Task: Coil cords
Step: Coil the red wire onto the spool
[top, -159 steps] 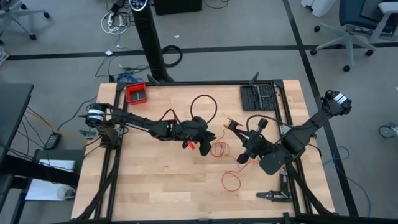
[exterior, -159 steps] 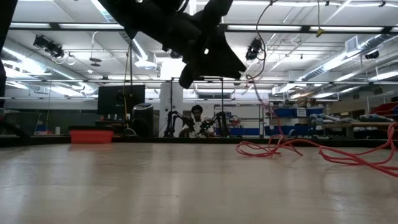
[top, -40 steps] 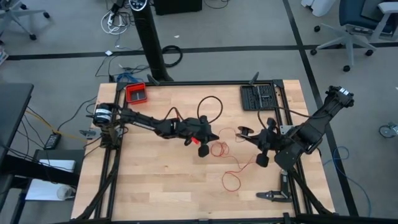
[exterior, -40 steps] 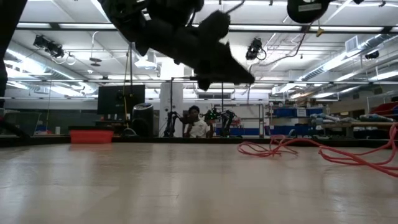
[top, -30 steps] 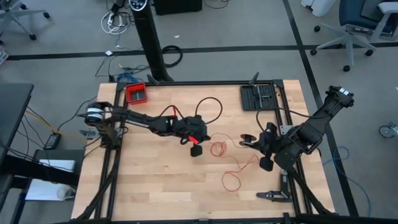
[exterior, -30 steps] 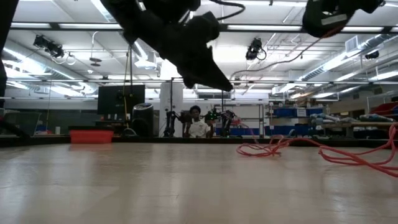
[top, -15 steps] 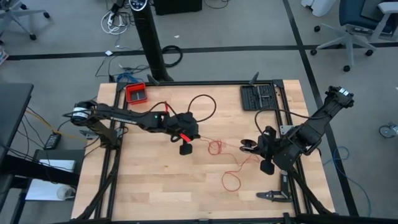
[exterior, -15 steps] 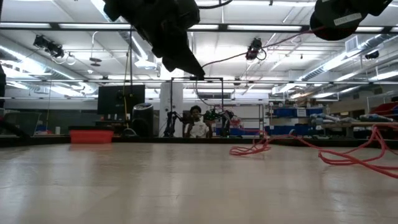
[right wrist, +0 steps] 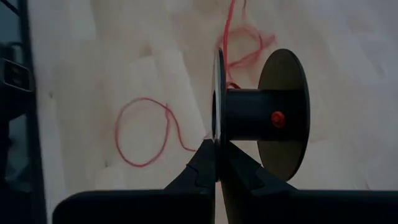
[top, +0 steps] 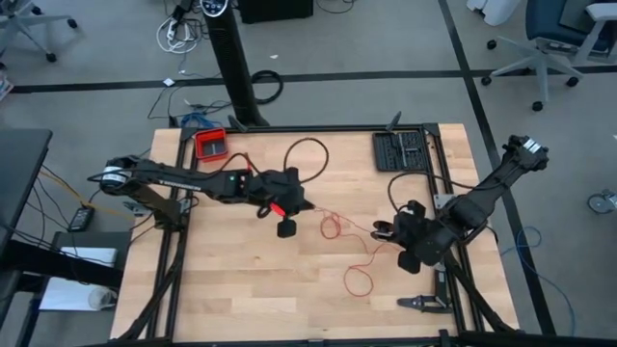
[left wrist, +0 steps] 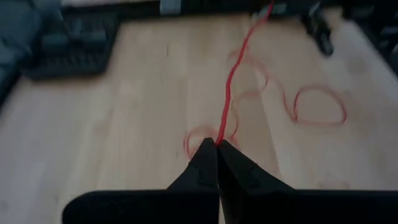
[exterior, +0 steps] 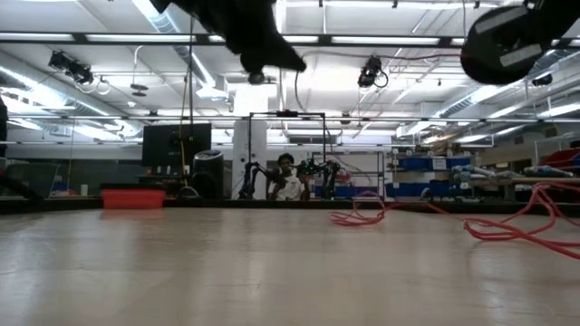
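Wooden boards made up my big table (top: 241, 280), and behind it was a bright room where a person sat far off. My left gripper (top: 286, 226) hung above the middle of the table, and its fingers (left wrist: 208, 165) were pressed together, pinching the thin red cord (left wrist: 227, 99). From there the cord ran in a straight line toward my right gripper (top: 384, 232), which was over the right side of the table. That one was squeezed shut on the rim of a black spool (right wrist: 258, 115). I could see no red cord wrapped around the spool's middle. Most of the cord lay loose on the wood between my two arms, in small curls (top: 333, 227) and one round loop (top: 359, 281) nearer the front edge. I thought the coiling had hardly begun, and almost all of the winding was left to do.
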